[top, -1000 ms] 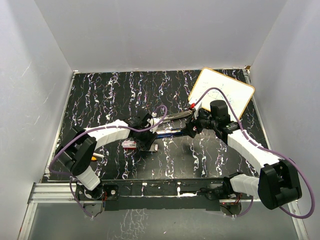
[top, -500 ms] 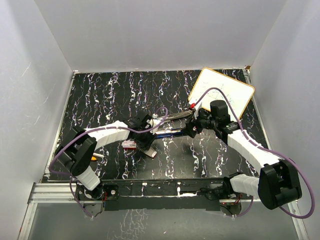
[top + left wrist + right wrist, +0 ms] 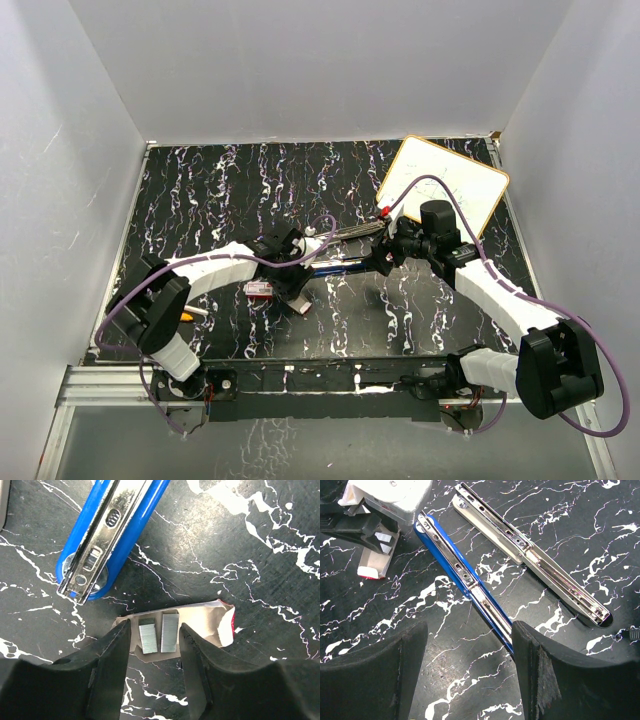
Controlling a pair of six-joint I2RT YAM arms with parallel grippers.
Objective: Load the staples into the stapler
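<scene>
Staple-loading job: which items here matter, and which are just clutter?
Job:
- blue stapler, lying opened
- staple strips in their tray
- red staple box
- left pincer, open over the strips

Lying about:
- whiteboard
- orange pen

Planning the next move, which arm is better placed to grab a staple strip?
Left. The left gripper, open, straddles the staple strips in the tray; the right gripper is over the stapler.
</scene>
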